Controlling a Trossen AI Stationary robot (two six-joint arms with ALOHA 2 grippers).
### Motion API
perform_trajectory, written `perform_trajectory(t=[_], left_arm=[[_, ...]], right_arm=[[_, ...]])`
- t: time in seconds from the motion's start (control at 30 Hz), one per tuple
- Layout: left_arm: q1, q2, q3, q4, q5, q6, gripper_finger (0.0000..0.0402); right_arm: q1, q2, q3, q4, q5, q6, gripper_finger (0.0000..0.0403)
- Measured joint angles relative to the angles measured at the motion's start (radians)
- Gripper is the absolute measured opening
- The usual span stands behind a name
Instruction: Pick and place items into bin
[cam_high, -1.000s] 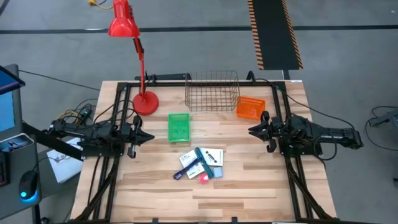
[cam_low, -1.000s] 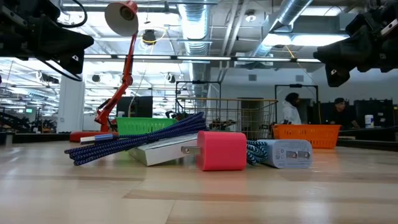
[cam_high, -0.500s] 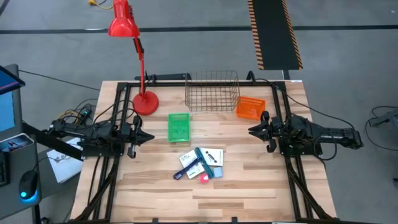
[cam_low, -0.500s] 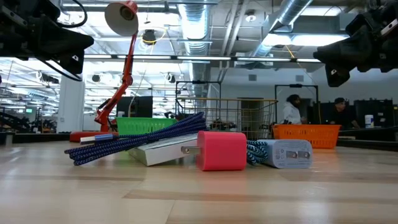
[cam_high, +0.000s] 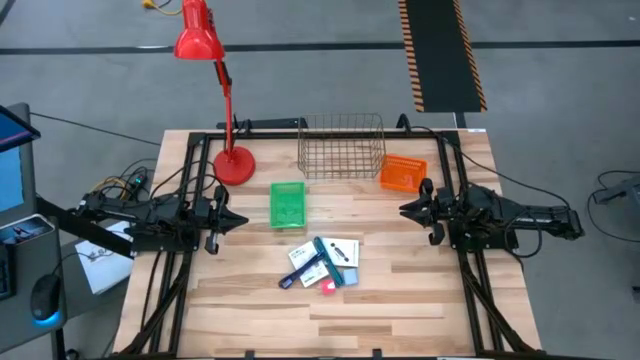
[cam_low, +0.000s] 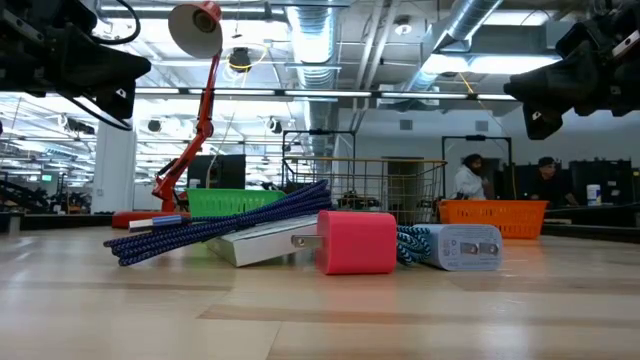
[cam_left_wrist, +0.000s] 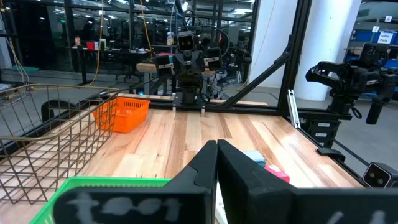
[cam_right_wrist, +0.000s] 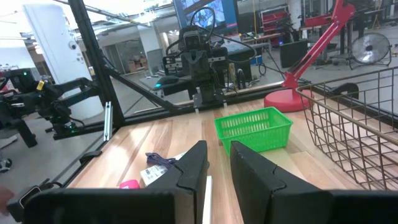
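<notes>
The items (cam_high: 320, 266) lie in a small pile on the wooden table, near its middle. In the low view I see a dark blue braided cable (cam_low: 220, 225), a pink-red plug cube (cam_low: 357, 242), a white adapter (cam_low: 462, 247) and a flat white box (cam_low: 262, 243). My left gripper (cam_high: 243, 219) hovers shut at the table's left side, pointing toward the middle (cam_left_wrist: 216, 144). My right gripper (cam_high: 402, 210) hovers at the right side, facing it, with a narrow gap between its fingers (cam_right_wrist: 216, 150). Both are raised off the table and touch nothing.
A green bin (cam_high: 288, 204) stands just beyond the pile, a wire basket (cam_high: 341, 146) behind it and an orange bin (cam_high: 402, 173) at the far right. A red desk lamp's base (cam_high: 234, 165) sits at the far left. People stand in the room behind the table.
</notes>
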Motion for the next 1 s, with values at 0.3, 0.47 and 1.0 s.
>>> perform_trajectory(t=[0.3, 0.47, 1.0], left_arm=[[0.000, 0.000, 0.000, 0.000, 0.000, 0.000, 0.0000], [0.000, 0.000, 0.000, 0.000, 0.000, 0.000, 0.0000], [0.000, 0.000, 0.000, 0.000, 0.000, 0.000, 0.0000]], right_arm=[[0.000, 0.000, 0.000, 0.000, 0.000, 0.000, 0.0066], [0.000, 0.000, 0.000, 0.000, 0.000, 0.000, 0.0066], [0.000, 0.000, 0.000, 0.168, 0.021, 0.060, 0.0066]])
